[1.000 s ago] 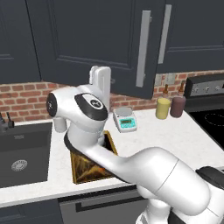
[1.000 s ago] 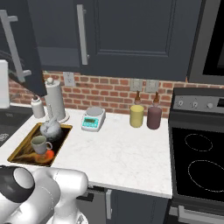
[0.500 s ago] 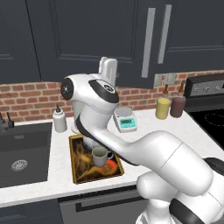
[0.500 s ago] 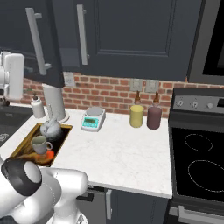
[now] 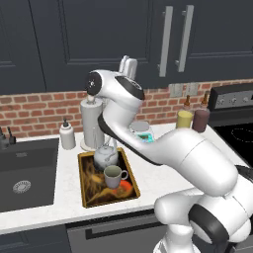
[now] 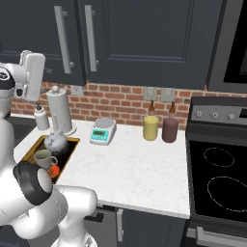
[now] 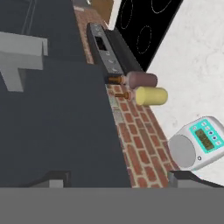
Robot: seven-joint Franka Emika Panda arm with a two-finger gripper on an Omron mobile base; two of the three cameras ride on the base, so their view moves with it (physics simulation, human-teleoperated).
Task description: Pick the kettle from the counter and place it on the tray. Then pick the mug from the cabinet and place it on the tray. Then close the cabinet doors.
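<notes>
Kettle and mug on the tray, arm raised at the cabinet doors

The kettle (image 5: 105, 156) and mug (image 5: 113, 175) sit inside the tray (image 5: 87, 197) near the counter (image 6: 140, 169) front-left edge; the end effector (image 6: 32, 75), fingers spread and holding nothing, hangs before the cabinet doors (image 6: 140, 38).

Glossy white arm (image 5: 188, 153) (dark joints)

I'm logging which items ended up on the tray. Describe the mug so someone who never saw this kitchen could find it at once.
Start at the white counter beside the dark sink; a dark tray with a golden rim lies there. On it, nearer the counter's front edge than the silver kettle, stands the mug: small, pale grey-green, side handle, lower than the kettle.
</notes>
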